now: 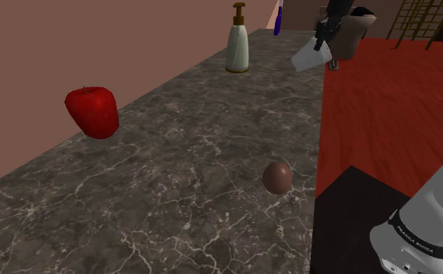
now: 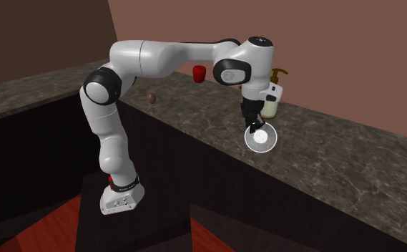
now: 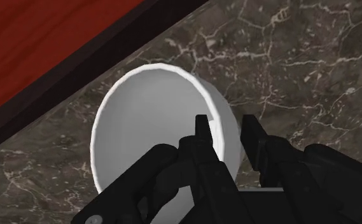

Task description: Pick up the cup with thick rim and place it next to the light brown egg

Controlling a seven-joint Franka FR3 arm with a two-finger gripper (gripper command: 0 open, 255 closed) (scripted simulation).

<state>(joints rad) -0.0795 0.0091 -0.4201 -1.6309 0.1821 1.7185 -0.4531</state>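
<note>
Cup (image 3: 154,127), white, tilted: I see the gripper (image 3: 226,125) clamped on its wall, one finger inside, near counter (image 3: 300,51) edge.

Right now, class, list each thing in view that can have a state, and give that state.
cup: empty, tilted, clasped by the gripper.
gripper: shut on the cup's wall.
egg: whole, lying on the counter.
soap dispenser: upright, pump fitted.
apple: whole, untouched.
</note>
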